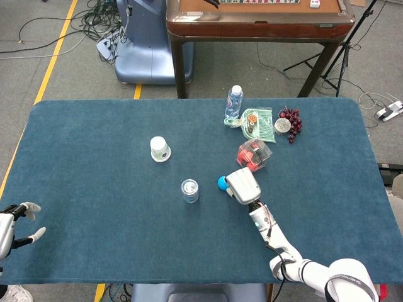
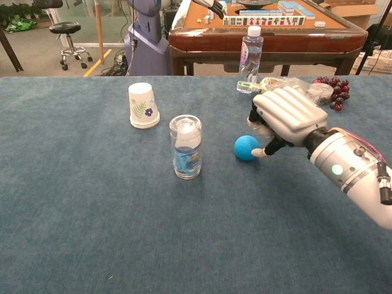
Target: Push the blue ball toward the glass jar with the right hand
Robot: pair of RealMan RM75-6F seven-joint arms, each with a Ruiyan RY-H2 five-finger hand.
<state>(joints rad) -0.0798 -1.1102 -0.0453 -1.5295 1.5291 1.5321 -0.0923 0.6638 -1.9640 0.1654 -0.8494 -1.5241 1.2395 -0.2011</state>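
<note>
A small blue ball (image 2: 246, 147) (image 1: 222, 183) lies on the blue cloth, a short way right of the glass jar (image 2: 186, 146) (image 1: 189, 190). The jar stands upright with a clear lid and a blue label. My right hand (image 2: 283, 117) (image 1: 242, 185) is against the ball's right side, fingers curled downward, touching it and holding nothing. My left hand (image 1: 16, 223) shows only in the head view, at the table's near left edge, fingers spread and empty.
An upturned paper cup (image 2: 143, 105) stands left of the jar. Behind my right hand are a water bottle (image 2: 250, 55), a clear box of red fruit (image 1: 253, 155), a plastic packet (image 1: 257, 123) and grapes (image 2: 331, 90). A wooden table (image 2: 263, 27) stands beyond the far edge.
</note>
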